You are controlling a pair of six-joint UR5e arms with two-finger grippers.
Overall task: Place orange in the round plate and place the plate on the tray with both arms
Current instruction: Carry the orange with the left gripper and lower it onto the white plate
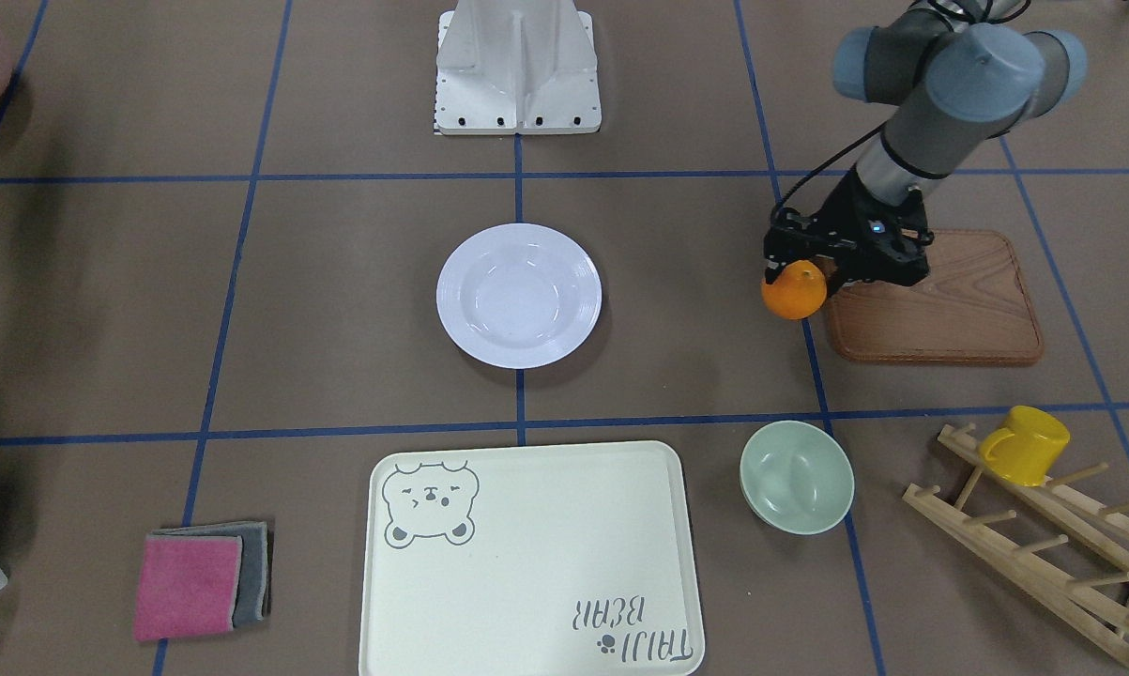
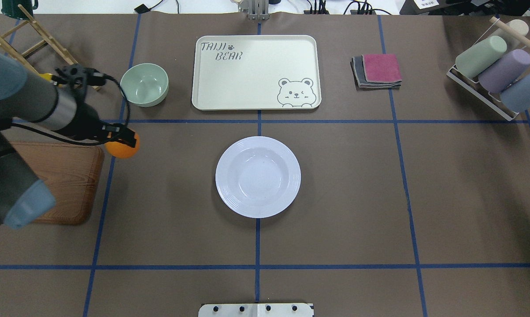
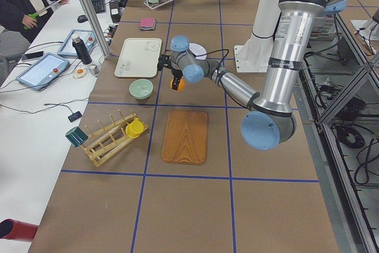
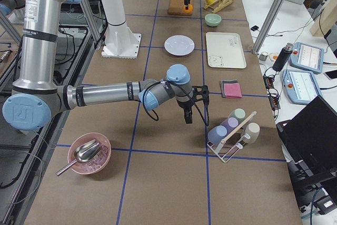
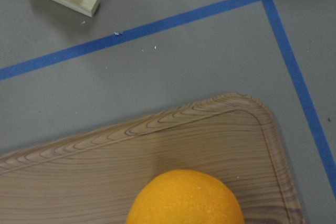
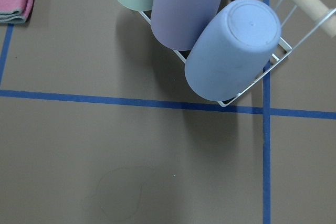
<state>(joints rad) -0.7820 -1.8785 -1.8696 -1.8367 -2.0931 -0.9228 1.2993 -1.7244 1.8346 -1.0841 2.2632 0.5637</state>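
Observation:
My left gripper (image 1: 797, 272) is shut on the orange (image 1: 794, 292) and holds it in the air at the corner of the brown wooden board (image 1: 939, 300). The overhead view puts the orange (image 2: 123, 150) well to the left of the round plate (image 2: 257, 177). That white plate (image 1: 519, 295) sits mid-table with nothing in its sunken centre. Beyond it lies the cream bear tray (image 2: 256, 70), bare. In the left wrist view the orange (image 5: 186, 198) fills the bottom edge over the board. My right gripper (image 4: 187, 115) shows only in the exterior right view, near the cup rack; it is open and empty.
A pale green bowl (image 2: 144, 84) stands left of the tray. A wooden peg rack (image 1: 1043, 526) carries a yellow mug (image 1: 1026, 444). Folded pink and grey cloths (image 2: 377, 71) lie right of the tray. A wire rack holds pastel cups (image 2: 498, 72). A pink bowl with a scoop (image 4: 88, 154) sits far right.

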